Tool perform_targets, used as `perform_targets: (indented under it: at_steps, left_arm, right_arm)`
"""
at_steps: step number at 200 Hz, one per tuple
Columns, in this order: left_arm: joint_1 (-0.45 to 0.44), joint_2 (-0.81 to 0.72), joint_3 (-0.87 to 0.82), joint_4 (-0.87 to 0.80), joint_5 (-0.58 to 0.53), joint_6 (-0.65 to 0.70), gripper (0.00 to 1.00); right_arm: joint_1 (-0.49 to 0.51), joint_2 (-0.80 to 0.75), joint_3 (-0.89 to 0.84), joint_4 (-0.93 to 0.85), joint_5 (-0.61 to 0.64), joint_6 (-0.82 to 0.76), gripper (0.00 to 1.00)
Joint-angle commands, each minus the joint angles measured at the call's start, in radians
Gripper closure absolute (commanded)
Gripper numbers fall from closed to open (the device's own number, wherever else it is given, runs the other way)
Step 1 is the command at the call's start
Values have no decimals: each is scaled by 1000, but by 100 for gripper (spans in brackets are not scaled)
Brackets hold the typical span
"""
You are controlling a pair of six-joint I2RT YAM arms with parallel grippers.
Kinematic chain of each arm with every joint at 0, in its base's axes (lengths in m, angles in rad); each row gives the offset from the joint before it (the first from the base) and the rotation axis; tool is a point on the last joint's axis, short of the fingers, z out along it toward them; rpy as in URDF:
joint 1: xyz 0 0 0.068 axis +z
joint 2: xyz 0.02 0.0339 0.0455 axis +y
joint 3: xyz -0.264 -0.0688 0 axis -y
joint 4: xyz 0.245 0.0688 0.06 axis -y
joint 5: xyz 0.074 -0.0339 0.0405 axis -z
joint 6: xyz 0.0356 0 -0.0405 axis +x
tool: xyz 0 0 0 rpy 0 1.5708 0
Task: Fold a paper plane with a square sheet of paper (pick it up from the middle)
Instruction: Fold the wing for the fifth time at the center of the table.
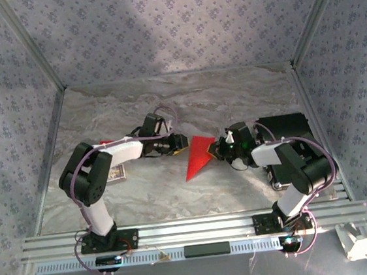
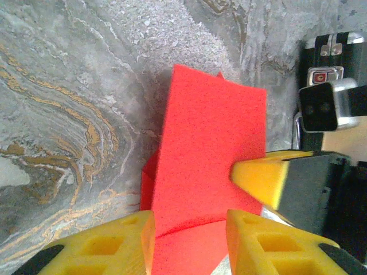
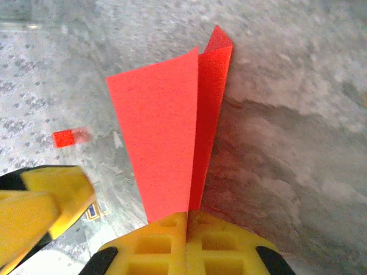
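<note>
**Item.** Thin bright red paper plane [image 1: 197, 157], folded to a narrow pointed dart. It sits at the centre of the grey marbled table [image 1: 163, 195], tip toward about 7 o'clock in the top view. Its flaps stand up and splay apart.

**Holder.** Right gripper [image 3: 186, 240], at the plane's 3 o'clock, clenched on the folded edge. It alone carries the paper.

**Second tool.** Left gripper [image 2: 189, 243], at the plane's 9 o'clock. Its jaws are parted and grasp nothing, straddling the lower flap. Whether a pad brushes the paper is hard to tell.

**Risks.**
- One pinch at one edge: the limp sheet may swivel or sag, and the creases may spring open.
- The parted left fingers sit close and could snag a flap on withdrawal, dragging it from the pinch or tearing it.
- The two grippers' yellow fingers are about the paper's width apart, so a knock is possible.

**Surroundings.**
- Small red rectangular paper piece [image 3: 63, 138] and small printed card [image 1: 115, 174], toward 8 to 9 o'clock, well apart from the plane.
- Black hard case [image 1: 291, 126] at 3 o'clock, behind the right arm. It does not block the paper but hems in that arm's retreat.
</note>
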Motion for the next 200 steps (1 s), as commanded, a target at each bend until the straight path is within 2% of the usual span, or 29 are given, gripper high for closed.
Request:
perform_targets:
  at_steps: [1,26,82,150,200]
  left_arm:
    - [3,-14,-14,-27,-6,27,70]
    - [-9,30,8,-39,32,22,83]
    - [-43,138,60,-77,44,15,92]
    - [-42,173,45,-81,39,24,94]
    - [-41,166,48,-93,29,33,94]
  right_arm:
    - [40,-21,-2,5,88,95,100]
    - [70,-17,1,-24,107,99,100]
    - [74,-18,-16,-12,88,71,95]
    - [63,13,26,1,-6,-10,86]
    - [53,21,27,-16,-11,-30,86]
